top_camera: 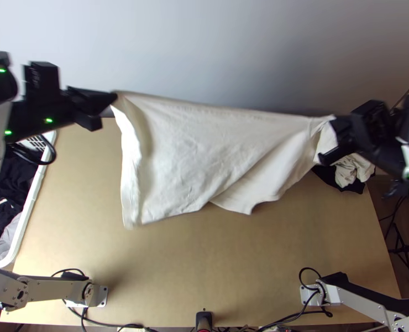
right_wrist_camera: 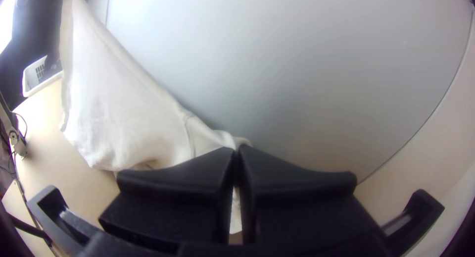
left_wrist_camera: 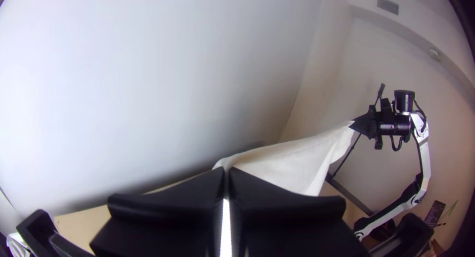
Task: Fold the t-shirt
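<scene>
Stretched between the two grippers, a white t-shirt (top_camera: 199,155) hangs in the air over the table, its lower part drooping in loose folds. My left gripper (top_camera: 109,102) is shut on its upper left corner in the top view. At the upper right corner, my right gripper (top_camera: 329,135) is shut on the cloth. In the left wrist view, the left gripper (left_wrist_camera: 226,175) pinches the white cloth (left_wrist_camera: 292,163) between its fingers. The right wrist view has the right gripper (right_wrist_camera: 236,155) closed on the shirt (right_wrist_camera: 123,103), with a bit of cloth hanging below the fingertips.
A white basket (top_camera: 33,205) with dark and grey clothes stands at the table's left edge. Dark and pale cloths (top_camera: 351,170) lie at the right back, behind the right gripper. Bare wooden table (top_camera: 204,260) lies in front of the shirt; a wall rises behind.
</scene>
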`<action>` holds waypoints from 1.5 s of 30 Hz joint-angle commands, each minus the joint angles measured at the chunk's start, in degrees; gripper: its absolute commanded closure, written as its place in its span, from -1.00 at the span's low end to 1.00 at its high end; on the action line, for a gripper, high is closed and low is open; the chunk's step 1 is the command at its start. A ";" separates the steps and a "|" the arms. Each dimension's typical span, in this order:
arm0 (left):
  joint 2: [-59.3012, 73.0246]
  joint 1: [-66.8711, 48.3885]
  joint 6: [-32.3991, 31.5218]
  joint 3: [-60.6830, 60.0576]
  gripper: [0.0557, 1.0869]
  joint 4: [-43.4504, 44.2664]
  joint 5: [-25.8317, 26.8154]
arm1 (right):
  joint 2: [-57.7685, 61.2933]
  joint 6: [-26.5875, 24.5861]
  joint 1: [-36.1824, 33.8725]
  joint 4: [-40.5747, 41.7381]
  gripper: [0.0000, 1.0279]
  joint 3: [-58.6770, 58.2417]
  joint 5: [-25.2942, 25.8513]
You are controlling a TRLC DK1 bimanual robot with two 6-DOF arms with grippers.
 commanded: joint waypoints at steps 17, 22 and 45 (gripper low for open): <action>-11.55 2.64 6.73 6.36 0.93 16.62 -10.51 | -0.27 -14.26 11.19 6.18 0.95 24.76 17.70; -14.89 3.52 8.49 5.66 0.93 15.30 -10.42 | -3.26 -17.51 11.19 9.61 0.95 24.85 18.23; -30.09 4.75 11.74 3.55 0.93 -2.28 -10.07 | -14.25 -6.35 11.10 -8.67 0.95 19.93 10.15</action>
